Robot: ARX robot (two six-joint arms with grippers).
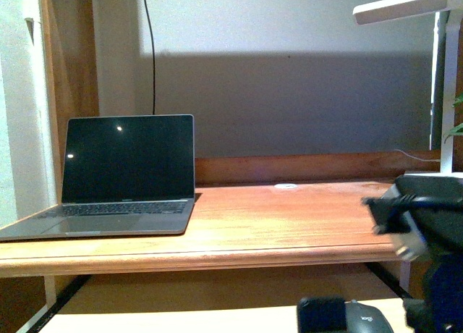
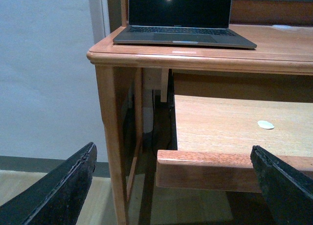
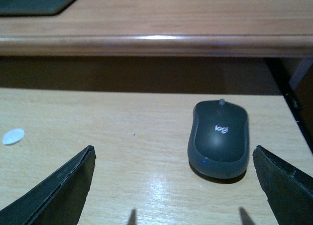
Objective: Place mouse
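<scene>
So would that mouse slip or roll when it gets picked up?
Probably rigid: the mouse looks like a hard plastic shell. Its rounded, smooth back could slip in a pinch, so gripping the sides seems safer. It sits flat on the shelf, so a push should slide it, not roll it.

Wooden desk (image 1: 289,224) with pull-out shelf (image 3: 122,156) beneath.
Up top: open laptop (image 1: 126,177) at left, screen dark; small pale disc (image 1: 286,186) near back edge. On lighter shelf: dark grey mouse (image 3: 218,138) lying flat, logo up; white round spot (image 3: 12,136) well apart from it.
</scene>
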